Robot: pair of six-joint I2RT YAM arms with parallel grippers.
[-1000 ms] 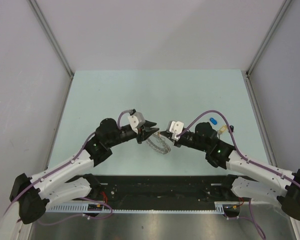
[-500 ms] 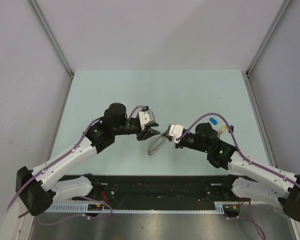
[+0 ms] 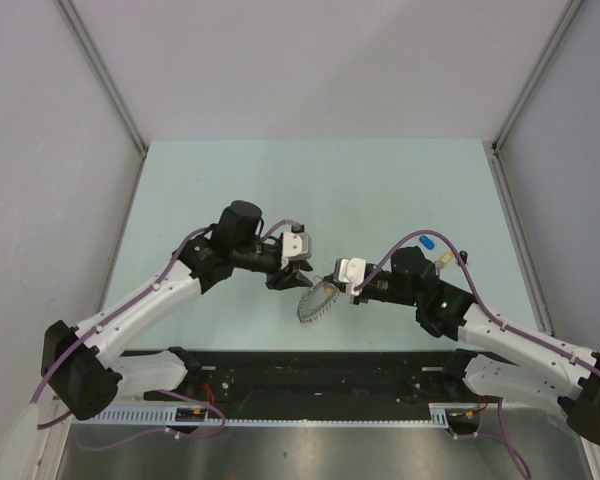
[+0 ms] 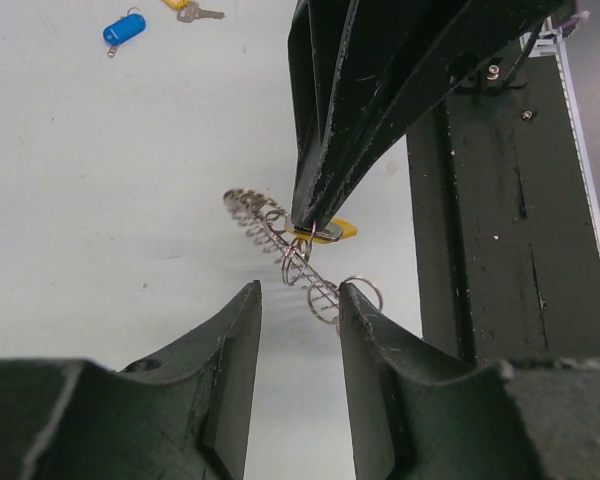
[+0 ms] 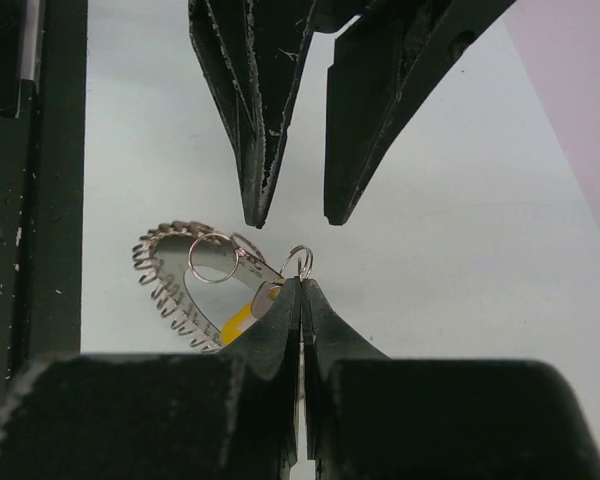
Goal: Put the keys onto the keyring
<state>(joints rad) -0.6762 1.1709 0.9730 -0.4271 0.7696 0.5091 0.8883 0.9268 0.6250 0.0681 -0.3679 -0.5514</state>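
Note:
My right gripper (image 5: pixel 300 283) is shut on the small split ring of a yellow-headed key (image 5: pixel 235 322). The large silvery coil keyring (image 5: pixel 152 282) hangs tilted right beside that key, and a second small ring sits on it. In the top view the keyring (image 3: pixel 313 302) is just below both grippers. My left gripper (image 4: pixel 300 290) is open and empty, its tips a short way from the keyring (image 4: pixel 298 268) and from the right gripper's tips (image 4: pixel 312 228). In the top view the left gripper (image 3: pixel 298 274) faces the right gripper (image 3: pixel 330 282).
A blue-headed key (image 3: pixel 427 241) and a yellow-headed key (image 3: pixel 446 262) lie on the pale green table (image 3: pixel 230 190) at the right, behind my right arm. A black rail (image 3: pixel 320 375) runs along the near edge. Grey walls stand on three sides.
The keyring went from hanging tilted one way to hanging tilted the other, slightly lower in view. My left wrist swung round and right, now apart from the ring. My right gripper edged toward the near edge.

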